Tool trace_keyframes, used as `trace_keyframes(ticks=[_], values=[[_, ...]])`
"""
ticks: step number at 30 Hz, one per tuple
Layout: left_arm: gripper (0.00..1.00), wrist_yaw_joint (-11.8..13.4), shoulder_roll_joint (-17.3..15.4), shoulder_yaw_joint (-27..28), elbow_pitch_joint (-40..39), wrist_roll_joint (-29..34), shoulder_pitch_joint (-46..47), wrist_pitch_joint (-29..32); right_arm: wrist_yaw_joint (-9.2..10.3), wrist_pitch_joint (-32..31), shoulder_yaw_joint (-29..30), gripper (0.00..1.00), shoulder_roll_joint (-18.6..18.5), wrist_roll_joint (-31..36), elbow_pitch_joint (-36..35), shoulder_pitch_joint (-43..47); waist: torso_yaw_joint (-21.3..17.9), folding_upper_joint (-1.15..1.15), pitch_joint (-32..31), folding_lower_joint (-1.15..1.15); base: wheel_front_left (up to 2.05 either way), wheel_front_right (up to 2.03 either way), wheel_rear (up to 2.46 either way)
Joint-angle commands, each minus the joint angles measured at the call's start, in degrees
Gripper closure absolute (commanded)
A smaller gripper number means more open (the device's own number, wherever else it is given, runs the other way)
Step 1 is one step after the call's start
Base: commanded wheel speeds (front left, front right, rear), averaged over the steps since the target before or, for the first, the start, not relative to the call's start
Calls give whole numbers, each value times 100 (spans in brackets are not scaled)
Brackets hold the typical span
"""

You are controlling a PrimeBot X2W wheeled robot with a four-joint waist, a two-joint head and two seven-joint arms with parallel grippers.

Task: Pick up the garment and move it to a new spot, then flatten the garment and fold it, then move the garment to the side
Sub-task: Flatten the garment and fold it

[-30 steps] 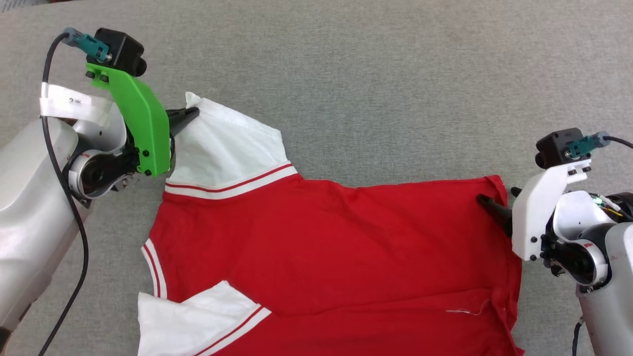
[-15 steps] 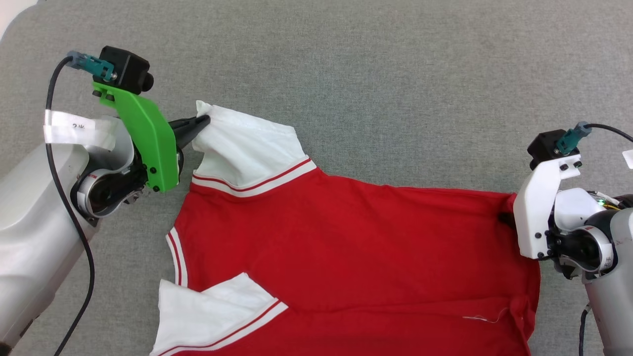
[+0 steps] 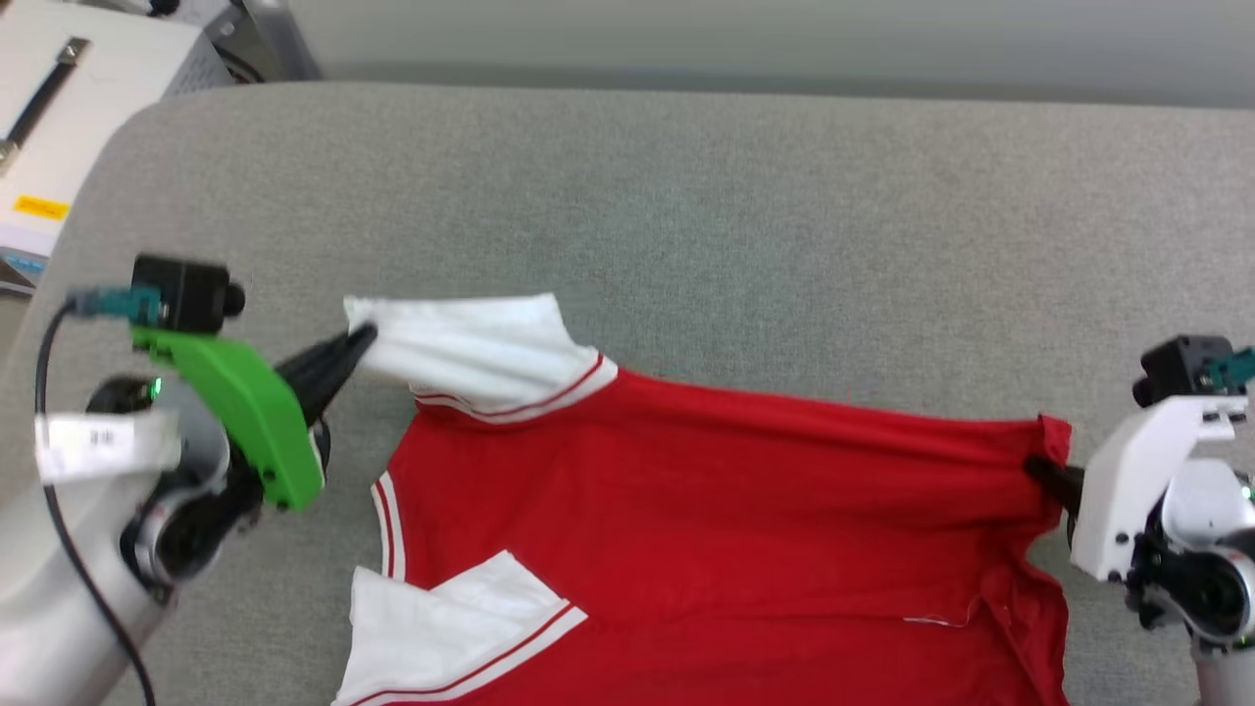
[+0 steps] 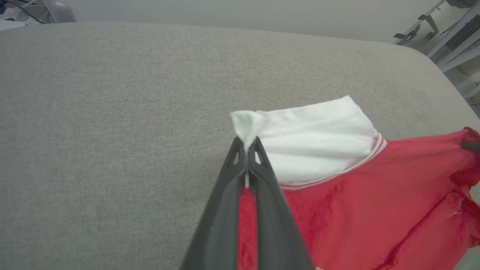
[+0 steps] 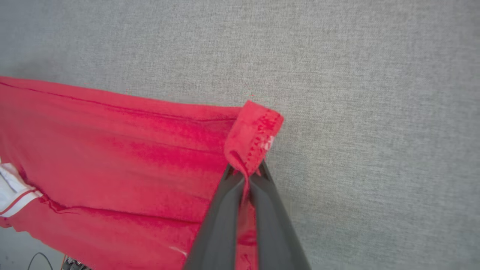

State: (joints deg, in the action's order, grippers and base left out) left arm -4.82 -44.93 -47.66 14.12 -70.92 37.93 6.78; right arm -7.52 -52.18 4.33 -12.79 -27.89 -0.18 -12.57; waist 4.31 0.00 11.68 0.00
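The garment (image 3: pixel 706 529) is a red T-shirt with white sleeves and red-white striped trim, stretched across the grey cushion between my two grippers. My left gripper (image 3: pixel 358 343) is shut on the corner of the far white sleeve (image 4: pixel 315 131), with a tuft of white cloth poking past its tips (image 4: pixel 247 144). At the right, my right gripper (image 3: pixel 1037 469) is shut on the far red hem corner (image 5: pixel 255 131), which bunches above its tips (image 5: pixel 245 172). The far edge of the garment is raised; the near part and near sleeve (image 3: pixel 451 632) lie on the cushion. No printed characters show on the upward face.
The grey fabric surface (image 3: pixel 686 216) has a rounded far left corner and a far edge near the top of the head view. A white box with a black strap and yellow label (image 3: pixel 49 118) stands beyond it on the left. Metal frames (image 4: pixel 450 33) stand off the far right.
My right gripper has shut on the red hem corner. Both arms have lifted the garment's far edge, pulling it taut. The head camera has tilted up, bringing the cushion's far edge into view.
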Motion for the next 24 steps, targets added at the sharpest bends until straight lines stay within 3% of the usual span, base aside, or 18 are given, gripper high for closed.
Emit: trace_keyframes(ticks=[1, 8, 13, 18, 19, 21, 22, 23, 24], values=[[100, 137, -131, 51, -132, -94, -350, -172, 3, 115, 92, 100, 48, 16, -115, 224, 66, 0, -267, 0, 0, 0, 0], [100, 674, -322, 87, -827, -580, -1859, -848, 3, 622, 233, 100, 418, 73, -367, 1198, 127, 0, -525, 0, 0, 0, 0], [100, 867, -249, 21, -915, -893, -2670, -1158, 3, 957, 314, 100, 591, 139, -196, 1700, 144, 0, -642, 0, 0, 0, 0], [100, 882, 40, -237, -747, -956, -3097, -1217, 3, 1368, 348, 100, 732, 131, 48, 2041, 139, 0, -745, 0, 0, 0, 0], [100, 872, 119, -278, -682, -944, -3113, -1223, 3, 1437, 351, 78, 756, 110, 113, 2089, 145, 0, -758, 0, 0, 0, 0], [100, 848, 271, -330, -471, -884, -3099, -1284, 3, 1614, 324, 51, 806, 89, 241, 2178, 145, 0, -799, 0, 0, 0, 0], [100, 828, 350, -371, -342, -841, -3077, -1294, 3, 1722, 304, 0, 835, 63, 299, 2215, 143, 0, -811, 0, 0, 0, 0], [75, 781, 415, -406, -259, -834, -3057, -1270, 3, 1822, 281, 0, 852, 51, 326, 2232, 138, 0, -826, 0, 0, 0, 0], [0, 692, 545, -394, -110, -795, -2985, -1366, 3, 2127, 252, 0, 884, 25, 327, 2233, 118, 0, -859, 0, 0, 0, 0]])
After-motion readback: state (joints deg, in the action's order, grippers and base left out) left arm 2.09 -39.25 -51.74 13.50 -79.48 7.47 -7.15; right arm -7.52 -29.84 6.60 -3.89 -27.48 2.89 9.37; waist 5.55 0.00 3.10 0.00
